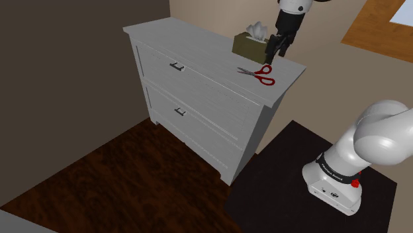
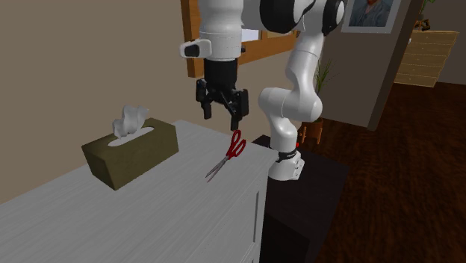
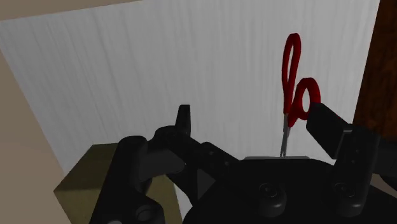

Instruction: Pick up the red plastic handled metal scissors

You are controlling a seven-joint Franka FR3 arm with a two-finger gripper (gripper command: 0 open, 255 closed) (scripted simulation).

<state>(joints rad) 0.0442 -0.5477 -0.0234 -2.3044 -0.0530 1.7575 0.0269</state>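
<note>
In the shoulder view the scissors (image 1: 259, 73) lie flat on top of the grey dresser (image 1: 192, 47), close to the end edge nearest the stand. Their red loops point toward that edge and the blades toward the dresser's middle. An olive tissue box (image 1: 249, 44) sits just beside them along the back edge. The gripper (image 1: 276, 49) hangs above the gap between box and scissors, touching neither.

In the second exterior view the gripper (image 2: 222, 112) points straight down with its fingers well apart and nothing between them. The scissors (image 2: 228, 155) lie below it and slightly toward the end edge. The tissue box (image 2: 131, 153) is well clear of them on the far side.

In the wrist view the scissors (image 3: 296, 89) lie ahead of the gripper (image 3: 254, 121), nearest one finger (image 3: 331, 127), with the handles away from it and the thin blades running back under the hand.

They look light and rigid, and they sit low against the dresser top, so there is little height to pinch. The bare blades are probably thin and slick. The better hold is likely across the neck where the handles meet the pivot, or on a loop's thicker plastic, with the fingers set crosswise to the scissors' length. A grip far from the middle may let them swing.
</note>
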